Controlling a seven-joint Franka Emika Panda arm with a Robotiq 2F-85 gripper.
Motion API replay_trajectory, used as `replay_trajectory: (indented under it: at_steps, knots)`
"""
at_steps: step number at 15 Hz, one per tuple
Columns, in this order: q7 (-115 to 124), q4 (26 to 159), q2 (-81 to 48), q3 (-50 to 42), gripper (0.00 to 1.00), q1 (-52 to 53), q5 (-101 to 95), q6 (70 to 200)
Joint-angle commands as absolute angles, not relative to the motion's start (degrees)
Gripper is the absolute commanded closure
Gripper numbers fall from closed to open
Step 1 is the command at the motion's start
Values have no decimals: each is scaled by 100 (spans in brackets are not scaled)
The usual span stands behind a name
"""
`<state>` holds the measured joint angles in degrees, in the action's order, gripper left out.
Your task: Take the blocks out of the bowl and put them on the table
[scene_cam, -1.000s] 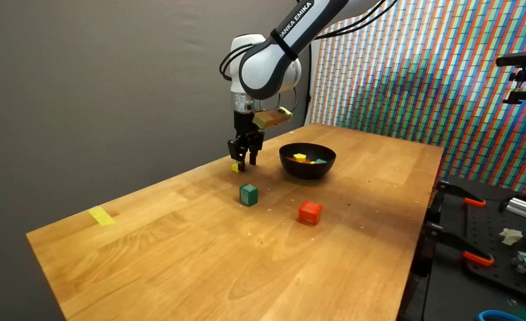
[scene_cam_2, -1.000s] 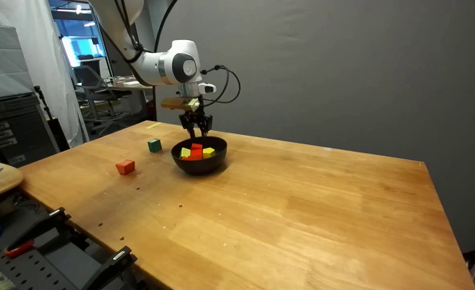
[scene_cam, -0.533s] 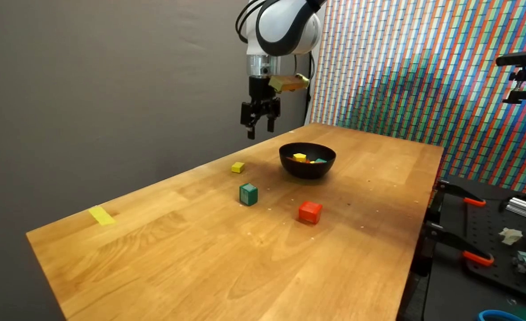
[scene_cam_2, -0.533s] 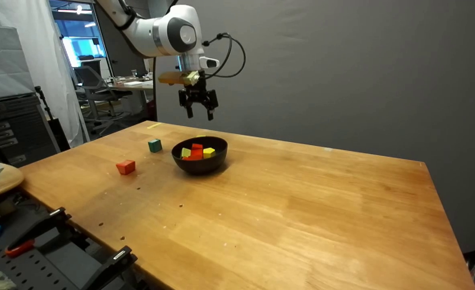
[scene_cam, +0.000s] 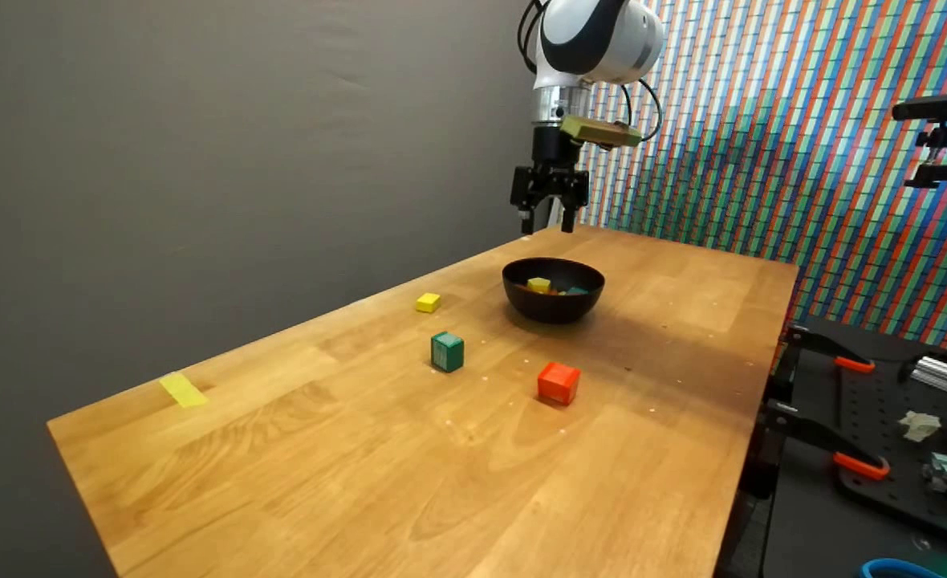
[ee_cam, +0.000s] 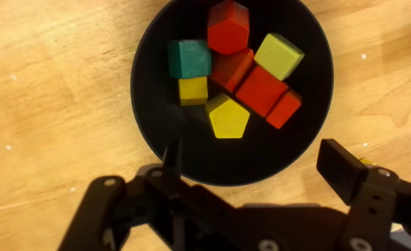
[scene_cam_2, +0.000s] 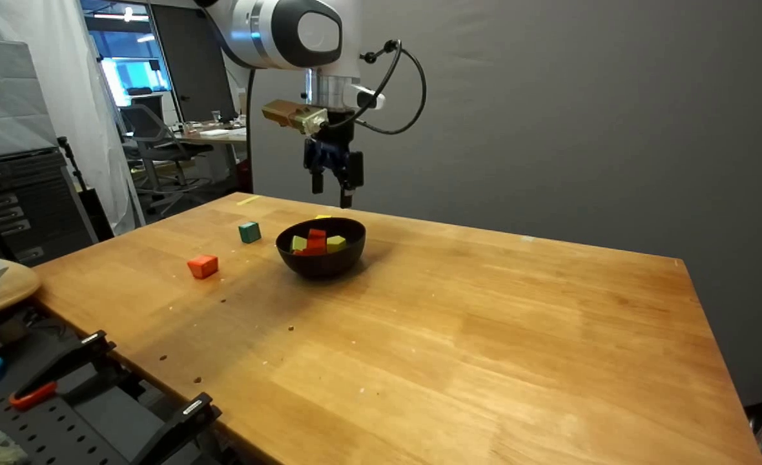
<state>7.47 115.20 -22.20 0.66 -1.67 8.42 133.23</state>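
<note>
Beyond bowl [scene_cam_2: 319,265], yellow sliver [scene_cam_2: 323,216], likely block [scene_cam: 428,303], whole in an exterior view.

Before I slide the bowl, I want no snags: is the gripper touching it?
No, in an exterior view the gripper hangs higher than the bowl, with the wooden table showing in the gap between them.

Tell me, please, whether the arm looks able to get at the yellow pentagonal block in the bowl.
Probably yes: the open tool hangs roughly above the bowl, and nothing covers the yellow pentagonal block.
</note>
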Motion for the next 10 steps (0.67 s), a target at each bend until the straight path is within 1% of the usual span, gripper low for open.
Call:
replay_trajectory:
  at_steps: [1, 8, 10]
  knots:
    - [699, 11418, -2425, 49, 0, -106, 862, 13519]
    - [777, 11170, -3230, 22, 0, 55, 703, 14016]
    - [827, 11196, -3319, 0, 4, 67, 717, 14024]
